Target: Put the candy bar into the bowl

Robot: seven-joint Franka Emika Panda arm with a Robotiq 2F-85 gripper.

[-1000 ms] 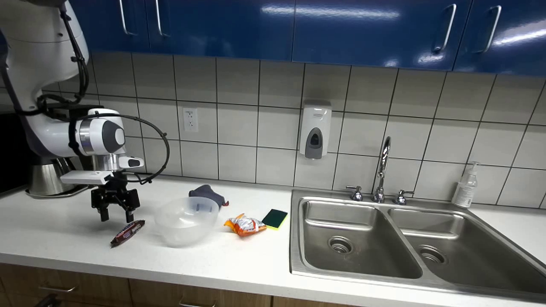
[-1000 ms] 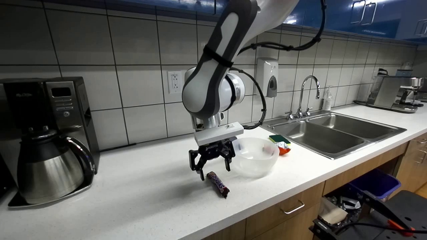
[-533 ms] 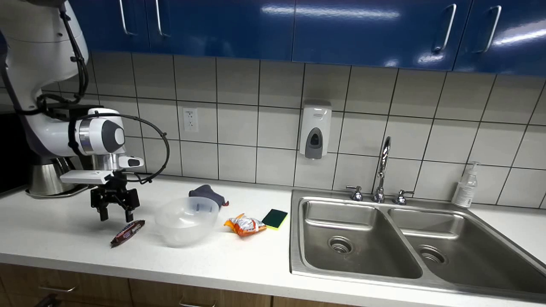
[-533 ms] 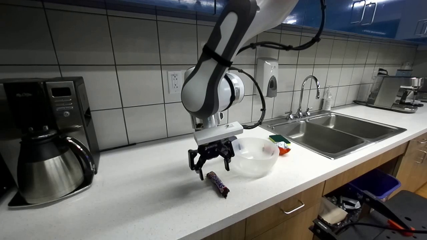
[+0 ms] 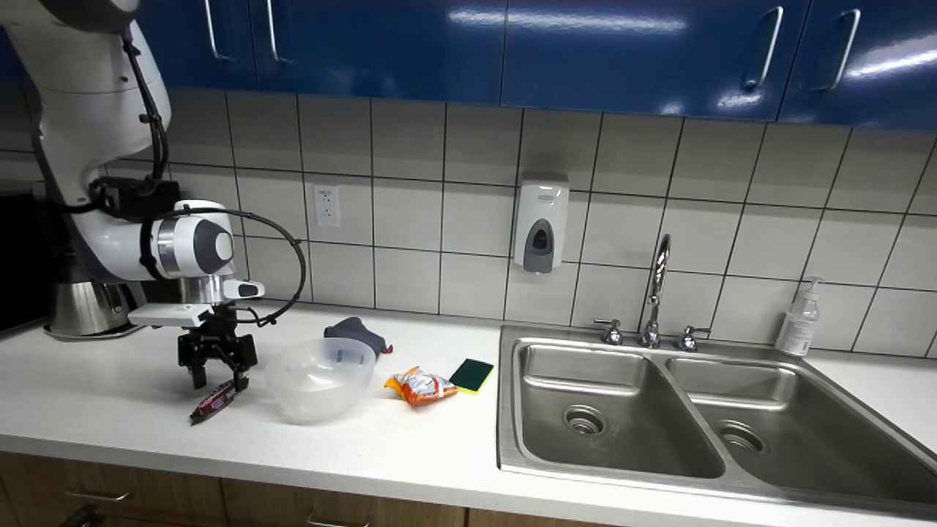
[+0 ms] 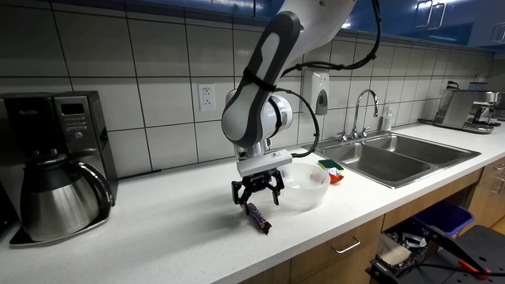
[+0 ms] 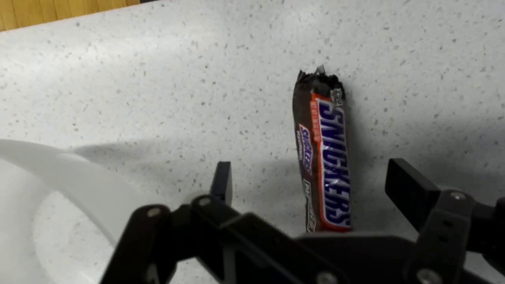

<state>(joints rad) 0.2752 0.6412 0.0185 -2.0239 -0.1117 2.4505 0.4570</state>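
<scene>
The candy bar, in a dark brown and red wrapper, lies on the white counter in both exterior views (image 5: 212, 403) (image 6: 260, 219). In the wrist view the candy bar (image 7: 329, 150) runs lengthwise between the fingers, its near end hidden behind the gripper body. My gripper (image 5: 219, 381) is open and points down over the bar's end farther from the counter's front edge. The fingers (image 7: 410, 193) stand apart from the bar on both sides. The translucent whitish bowl (image 5: 322, 401) stands close beside the gripper, also in the wrist view at the left (image 7: 75, 179).
An orange and silver packet (image 5: 421, 388), a green and yellow sponge (image 5: 472, 374) and a dark grey cloth item (image 5: 355, 333) lie beyond the bowl. The steel sink (image 5: 509, 410) is farther along. A coffee maker (image 6: 75, 130) with a carafe stands at the opposite end.
In the last half second the gripper has moved down and toward the bowl, so its fingertips are now lower, around the candy bar's end. The bar and bowl have not moved.
</scene>
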